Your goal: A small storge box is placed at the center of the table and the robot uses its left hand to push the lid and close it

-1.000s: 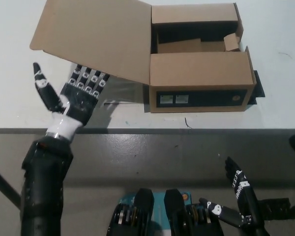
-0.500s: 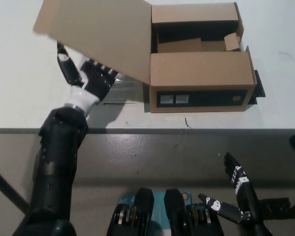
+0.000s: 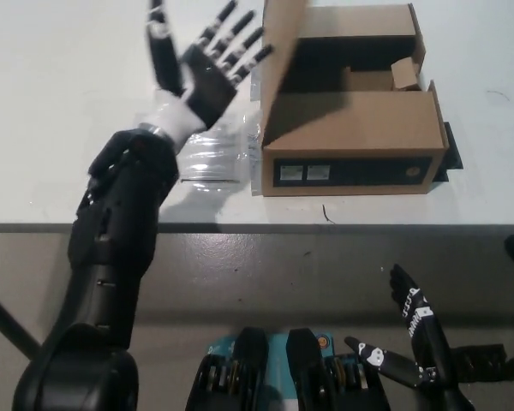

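A brown cardboard storage box (image 3: 351, 141) sits at the middle of the white table (image 3: 60, 111). Its lid (image 3: 283, 64) stands almost upright along the box's left side, seen nearly edge-on. My left hand (image 3: 207, 64) is raised just left of the lid, open with fingers spread, fingertips close to or touching the lid's outer face. Inside the box a small cardboard insert (image 3: 403, 74) shows. My right hand (image 3: 415, 342) rests open below the table's front edge at the lower right.
A clear plastic bag (image 3: 218, 158) lies on the table left of the box, under my left forearm. Black tape (image 3: 450, 145) marks the table at the box's right side. The table's front edge (image 3: 325, 227) runs across the middle of the picture.
My left hand has swept up and to the right from beneath the lid. The lid has swung from lying open to the left to standing almost upright. The right hand has stayed put.
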Controlling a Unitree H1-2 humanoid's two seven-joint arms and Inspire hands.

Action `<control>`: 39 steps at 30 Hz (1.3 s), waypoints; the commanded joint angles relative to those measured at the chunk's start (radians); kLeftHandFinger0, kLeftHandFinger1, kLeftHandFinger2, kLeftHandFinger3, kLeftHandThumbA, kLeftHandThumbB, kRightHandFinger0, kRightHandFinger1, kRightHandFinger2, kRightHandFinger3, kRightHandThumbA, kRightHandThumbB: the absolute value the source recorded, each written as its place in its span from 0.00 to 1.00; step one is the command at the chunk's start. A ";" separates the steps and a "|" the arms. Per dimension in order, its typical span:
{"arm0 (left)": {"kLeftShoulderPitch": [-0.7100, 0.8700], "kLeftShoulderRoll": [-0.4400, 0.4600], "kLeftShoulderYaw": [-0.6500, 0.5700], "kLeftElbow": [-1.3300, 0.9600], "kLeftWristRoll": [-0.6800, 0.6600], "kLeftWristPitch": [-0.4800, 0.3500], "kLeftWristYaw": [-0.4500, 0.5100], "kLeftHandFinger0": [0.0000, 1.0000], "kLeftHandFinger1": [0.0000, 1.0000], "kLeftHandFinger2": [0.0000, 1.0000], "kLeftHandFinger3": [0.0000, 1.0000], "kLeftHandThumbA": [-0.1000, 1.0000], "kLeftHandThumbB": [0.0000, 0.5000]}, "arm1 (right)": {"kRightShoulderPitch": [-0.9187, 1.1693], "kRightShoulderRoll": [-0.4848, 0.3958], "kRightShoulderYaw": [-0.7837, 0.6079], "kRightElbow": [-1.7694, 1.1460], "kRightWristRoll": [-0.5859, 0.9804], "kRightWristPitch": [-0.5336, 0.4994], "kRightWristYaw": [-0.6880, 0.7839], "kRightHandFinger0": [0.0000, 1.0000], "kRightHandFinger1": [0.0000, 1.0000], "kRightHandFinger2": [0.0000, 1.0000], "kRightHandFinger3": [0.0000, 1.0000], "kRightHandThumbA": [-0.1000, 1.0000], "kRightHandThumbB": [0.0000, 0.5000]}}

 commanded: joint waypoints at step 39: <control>0.524 0.138 -0.505 -0.952 0.577 -0.259 -0.083 1.00 1.00 1.00 1.00 1.00 0.81 | -0.009 -0.036 0.036 -0.043 -0.023 -0.050 0.002 1.00 1.00 1.00 1.00 1.00 0.71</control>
